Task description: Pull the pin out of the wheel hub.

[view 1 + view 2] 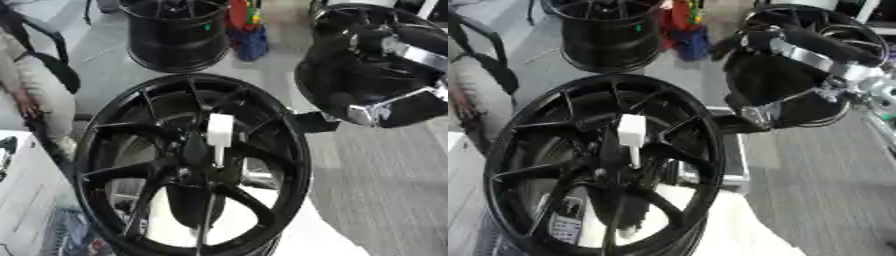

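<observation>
Left eye view: wheel hub (188,165) sits face-up in the foreground, spokes toward the camera, so the centre bore is open from above. White pin (219,136) stands right of the centre, wide block on top, thin stem running down beside the bore. It looks fully seated, so not pulled yet. Right arm comes in from the upper right, black shell with silver brackets; the right hand (372,114) hangs beside the hub's upper right rim, apart from the pin. Its fingers are apart. Left hand shows nowhere. A second rim (175,32) stands further back, unused.

Right eye view: same layout. The pin (631,134) is upright beside the hub (601,165) axis, so a straight upward pull should free it. The hand (761,114) is nearer the rim's edge here, still clear of it. My read: it's approaching, and the grasp hasn't started.
</observation>
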`<state>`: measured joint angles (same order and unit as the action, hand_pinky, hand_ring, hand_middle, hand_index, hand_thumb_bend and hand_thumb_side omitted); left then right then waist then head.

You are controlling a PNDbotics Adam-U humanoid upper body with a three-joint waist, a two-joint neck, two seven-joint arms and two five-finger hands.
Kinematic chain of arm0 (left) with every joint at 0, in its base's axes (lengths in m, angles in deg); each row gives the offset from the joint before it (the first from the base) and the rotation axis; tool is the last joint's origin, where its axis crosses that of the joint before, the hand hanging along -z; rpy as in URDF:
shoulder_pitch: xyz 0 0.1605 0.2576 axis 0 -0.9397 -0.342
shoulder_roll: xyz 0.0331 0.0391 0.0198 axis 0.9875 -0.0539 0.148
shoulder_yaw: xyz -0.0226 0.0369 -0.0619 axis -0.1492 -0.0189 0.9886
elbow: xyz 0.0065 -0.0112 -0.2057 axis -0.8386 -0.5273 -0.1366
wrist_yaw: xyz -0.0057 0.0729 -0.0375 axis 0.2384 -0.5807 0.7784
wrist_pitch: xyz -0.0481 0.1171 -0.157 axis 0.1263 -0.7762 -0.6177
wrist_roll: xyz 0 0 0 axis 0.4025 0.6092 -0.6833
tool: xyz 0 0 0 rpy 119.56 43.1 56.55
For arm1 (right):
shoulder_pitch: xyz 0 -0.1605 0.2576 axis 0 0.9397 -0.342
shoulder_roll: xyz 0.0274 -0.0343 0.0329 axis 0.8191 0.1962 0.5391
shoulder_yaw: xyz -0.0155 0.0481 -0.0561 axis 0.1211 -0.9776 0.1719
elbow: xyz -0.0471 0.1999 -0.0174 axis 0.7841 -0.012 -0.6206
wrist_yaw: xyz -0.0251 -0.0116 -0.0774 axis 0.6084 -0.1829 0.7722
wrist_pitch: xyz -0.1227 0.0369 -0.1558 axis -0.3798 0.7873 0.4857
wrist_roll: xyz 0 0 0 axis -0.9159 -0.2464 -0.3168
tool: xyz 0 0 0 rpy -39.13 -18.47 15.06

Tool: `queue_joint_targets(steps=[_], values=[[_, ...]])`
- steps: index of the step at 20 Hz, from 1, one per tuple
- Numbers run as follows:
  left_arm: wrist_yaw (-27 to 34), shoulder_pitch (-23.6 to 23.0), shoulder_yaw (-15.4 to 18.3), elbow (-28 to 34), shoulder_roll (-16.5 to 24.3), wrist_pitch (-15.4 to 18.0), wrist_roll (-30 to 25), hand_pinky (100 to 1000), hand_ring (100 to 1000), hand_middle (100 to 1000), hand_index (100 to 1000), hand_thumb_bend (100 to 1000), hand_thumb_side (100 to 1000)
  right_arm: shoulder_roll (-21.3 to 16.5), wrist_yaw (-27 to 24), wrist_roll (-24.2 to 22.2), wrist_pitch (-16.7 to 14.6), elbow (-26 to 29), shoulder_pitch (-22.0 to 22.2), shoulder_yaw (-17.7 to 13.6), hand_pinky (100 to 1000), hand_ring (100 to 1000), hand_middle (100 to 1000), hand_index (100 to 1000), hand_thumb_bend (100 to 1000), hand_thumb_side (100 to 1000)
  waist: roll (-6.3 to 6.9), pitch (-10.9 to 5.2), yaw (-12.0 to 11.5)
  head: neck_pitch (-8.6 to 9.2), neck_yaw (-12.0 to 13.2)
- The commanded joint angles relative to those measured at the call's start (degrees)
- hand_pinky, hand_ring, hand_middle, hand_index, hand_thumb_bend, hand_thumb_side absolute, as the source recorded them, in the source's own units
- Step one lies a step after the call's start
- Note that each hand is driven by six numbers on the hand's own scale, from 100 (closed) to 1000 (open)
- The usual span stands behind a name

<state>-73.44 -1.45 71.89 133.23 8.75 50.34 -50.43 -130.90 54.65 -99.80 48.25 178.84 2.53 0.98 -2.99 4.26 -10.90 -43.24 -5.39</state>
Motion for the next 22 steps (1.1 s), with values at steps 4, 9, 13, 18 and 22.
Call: queue_joint_targets(steps=[4, 9, 13, 18, 22], values=[[-0.44, 0.67, -0.41, 0.83, 1.77, 0.05, -0.67, 581, 584, 669, 748, 601, 242, 5.83, 4.31, -10.77, -0.24, -9.05, -8.9, 3.98, 823, 808, 833, 912, 268, 204, -0.28, -0.65, -0.85, 0.15, -1.07], [-0.55, 0.62, -0.55, 0.78, 1.8, 0.04, -0.88, 581, 583, 669, 748, 600, 242, 11.38, 8.12, -14.17, -2.03, -16.28, -13.7, 6.03, 833, 833, 849, 919, 272, 224, -0.38, -0.79, -1.52, 0.09, -1.78], [-0.55, 0.6, -0.67, 0.73, 1.64, 0.03, -0.97, 581, 583, 669, 748, 600, 242, 15.91, 10.72, -14.43, -3.34, -21.7, -16.43, 6.81, 843, 858, 870, 924, 250, 216, -0.3, -0.92, -1.79, 0.01, -2.2], [-0.62, 0.61, -0.85, 0.64, 1.53, 0.05, -1.18, 581, 583, 669, 748, 600, 242, 19.85, 14.13, -15.48, -5.26, -26.65, -18.65, 7.54, 840, 858, 878, 929, 231, 230, -0.29, -1.03, -2.19, -0.06, -2.76], [-0.63, 0.55, -0.66, 0.63, 1.6, 0.01, -1.02, 581, 582, 669, 748, 600, 241, 20.74, 14.41, -16.59, -6.34, -27.35, -18.51, 8.53, 842, 865, 888, 933, 295, 246, -0.38, -1.05, -2.29, -0.09, -2.71]])
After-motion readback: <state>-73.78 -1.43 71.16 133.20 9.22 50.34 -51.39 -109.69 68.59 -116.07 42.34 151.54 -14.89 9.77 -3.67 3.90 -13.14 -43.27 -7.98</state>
